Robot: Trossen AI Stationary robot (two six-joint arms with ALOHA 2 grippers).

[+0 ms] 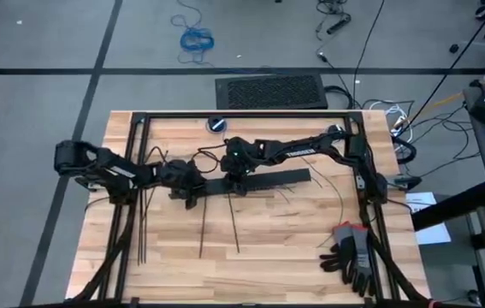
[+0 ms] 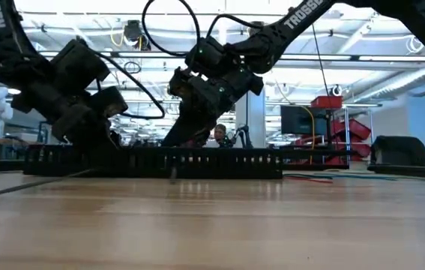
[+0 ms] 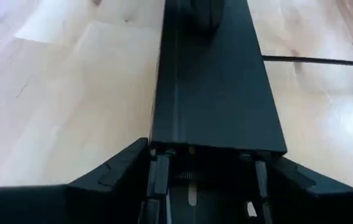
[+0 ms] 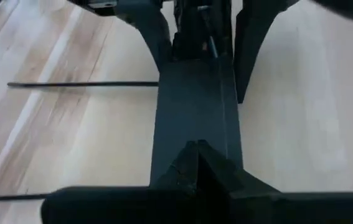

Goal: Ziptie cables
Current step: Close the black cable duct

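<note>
A long black slotted bar (image 1: 259, 180) lies across the middle of the table, and both grippers are on it. My left gripper (image 1: 186, 186) is at its left end with a finger on each side. My right gripper (image 1: 238, 178), shut, rests its tips on the bar's flat top (image 4: 195, 106). Several zipties (image 1: 203, 224) lie flat on the wood nearer the front edge; one ziptie (image 3: 319, 60) lies beside the bar. Thin curved wires (image 1: 332, 190) lie right of the bar; I cannot tell whether they are the cables. My left gripper clamps the bar's left end (image 3: 216, 149) between its two fingers (image 3: 123, 165), one on each long side. The fingers slant down from the table's left and lie along the bar. The bar stays flat on the table. My right gripper presses its shut fingertips (image 4: 195, 158) down on the bar's top face, about a third of the way from the left end. The fingers slant down from the right side. They point along the bar toward my left gripper.
A black frame (image 1: 242, 115) borders the table's far edge and sides. A pair of grey gloves (image 1: 349, 252) lies at the front right. A small round blue-and-black object (image 1: 217, 125) sits at the far edge. A coiled blue cable (image 1: 197, 38) lies on the floor beyond.
</note>
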